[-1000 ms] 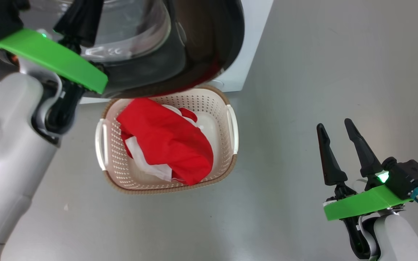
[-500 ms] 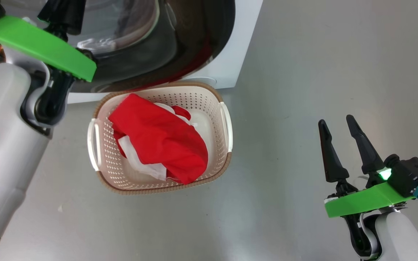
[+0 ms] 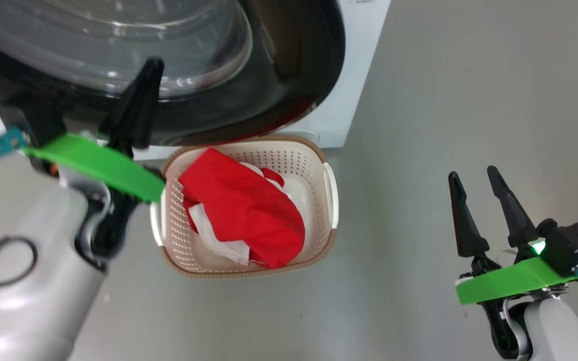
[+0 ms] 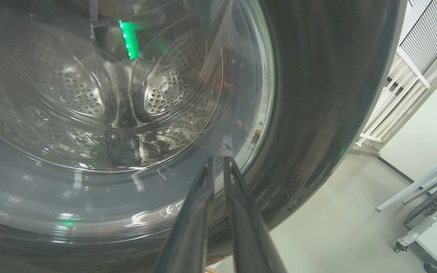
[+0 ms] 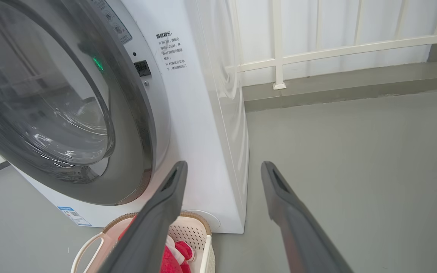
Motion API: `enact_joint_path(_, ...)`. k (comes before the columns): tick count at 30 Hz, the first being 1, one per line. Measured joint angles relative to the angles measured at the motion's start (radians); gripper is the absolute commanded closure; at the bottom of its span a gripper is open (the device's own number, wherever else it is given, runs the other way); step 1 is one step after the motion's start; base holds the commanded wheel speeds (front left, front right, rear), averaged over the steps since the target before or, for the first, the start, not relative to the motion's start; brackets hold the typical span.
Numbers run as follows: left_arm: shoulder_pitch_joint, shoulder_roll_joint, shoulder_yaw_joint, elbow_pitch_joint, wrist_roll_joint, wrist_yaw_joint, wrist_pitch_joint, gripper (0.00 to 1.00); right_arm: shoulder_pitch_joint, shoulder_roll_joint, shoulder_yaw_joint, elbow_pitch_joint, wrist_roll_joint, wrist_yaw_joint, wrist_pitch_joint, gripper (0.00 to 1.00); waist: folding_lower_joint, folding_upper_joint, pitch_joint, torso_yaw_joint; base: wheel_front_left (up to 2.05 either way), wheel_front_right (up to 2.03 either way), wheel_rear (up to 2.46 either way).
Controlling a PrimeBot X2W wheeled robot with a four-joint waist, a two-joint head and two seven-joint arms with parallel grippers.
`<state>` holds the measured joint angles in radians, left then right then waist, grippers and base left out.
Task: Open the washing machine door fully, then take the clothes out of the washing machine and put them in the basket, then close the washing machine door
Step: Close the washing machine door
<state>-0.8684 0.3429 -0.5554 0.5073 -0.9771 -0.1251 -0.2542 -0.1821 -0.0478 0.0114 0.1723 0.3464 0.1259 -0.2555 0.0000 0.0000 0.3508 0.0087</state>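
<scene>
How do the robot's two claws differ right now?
On the left gripper the fingers are nearly pressed together; on the right gripper they stand wide apart. The left gripper points up at the washing machine door; the right gripper hangs over the floor. Both have long dark fingers and hold nothing.

Smooth grey floor (image 3: 444, 100) with soft glare. White railing (image 5: 336, 49) crosses the upper right; louvred panel (image 4: 434, 30) upper right above a pale wall (image 4: 423, 129).
</scene>
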Motion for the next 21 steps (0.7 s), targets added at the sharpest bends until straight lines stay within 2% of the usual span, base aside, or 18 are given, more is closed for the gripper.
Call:
enact_joint_path(4,0.072,-0.014,0.03,-0.011,0.029,0.0,0.0,0.83,0.017,0.0,-0.005,0.001,-0.015,0.0,0.0,0.0,0.0,0.0,-0.022,0.013,0.0,0.0,0.0)
enact_joint_path(10,0.199,-0.032,0.07,-0.014,0.088,0.0,0.0,0.66,0.069,0.001,-0.028,0.009,-0.033,0.0,0.0,0.0,0.0,0.0,-0.067,0.043,0.0,0.0,0.0)
enact_joint_path(17,0.329,-0.037,0.15,-0.019,0.164,0.0,0.0,0.6,0.113,0.002,-0.046,0.017,-0.04,0.0,0.0,0.0,0.0,0.0,-0.125,0.071,0.0,0.0,0.0)
enact_joint_path(21,0.4,-0.036,0.188,-0.025,0.204,0.0,0.0,0.52,0.141,0.002,-0.06,0.02,-0.04,0.0,0.0,0.0,0.0,0.0,-0.157,0.082,0.0,0.0,0.0)
